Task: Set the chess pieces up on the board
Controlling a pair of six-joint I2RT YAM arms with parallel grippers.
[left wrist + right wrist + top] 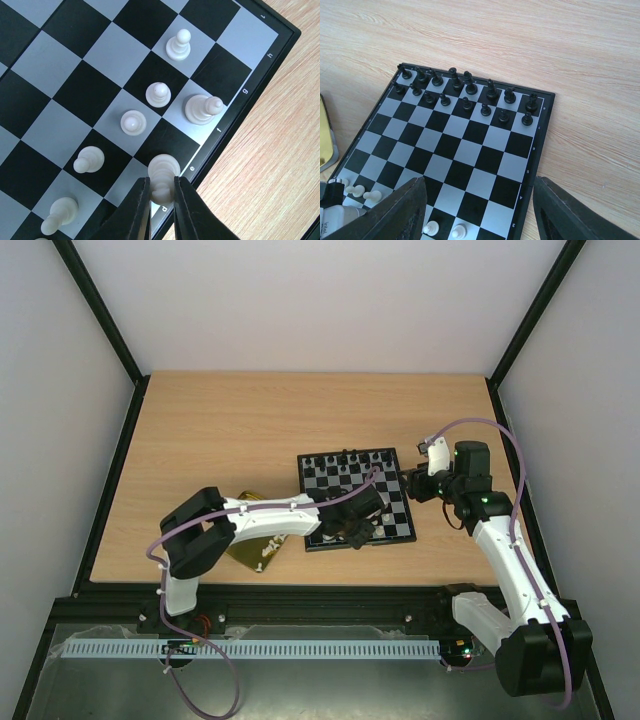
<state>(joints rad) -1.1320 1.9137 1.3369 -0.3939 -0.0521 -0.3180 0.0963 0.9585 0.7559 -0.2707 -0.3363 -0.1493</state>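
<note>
White piece (163,175), one of the larger men with a rounded, ridged head, is pinched at the head between the two dark fingers of the left gripper (162,186). The jaws are closed on it from either side, which keeps it upright. It sits over the white back rank of the board (75,90), at the rim by the letters d and e. Cannot tell if its foot is down on the square or just clear of it. The grip is high on the body, near the head. Just beside it on the same rank stands a shorter white man (202,108) near f. White pawns (133,122) run in a diagonal line one row in, each on its own square and none touching. The far side is already filled: black chessmen (470,90) stand in two full rows. The right gripper (480,182) hangs above the board's right edge with fingers spread wide and nothing between them, probably parked out of the left arm's way. The board lies slightly askew on the wooden table (220,430). The gold tray (248,550) lies left of it under the left arm, with a few pale specks on it, likely men yet to be placed.
</note>
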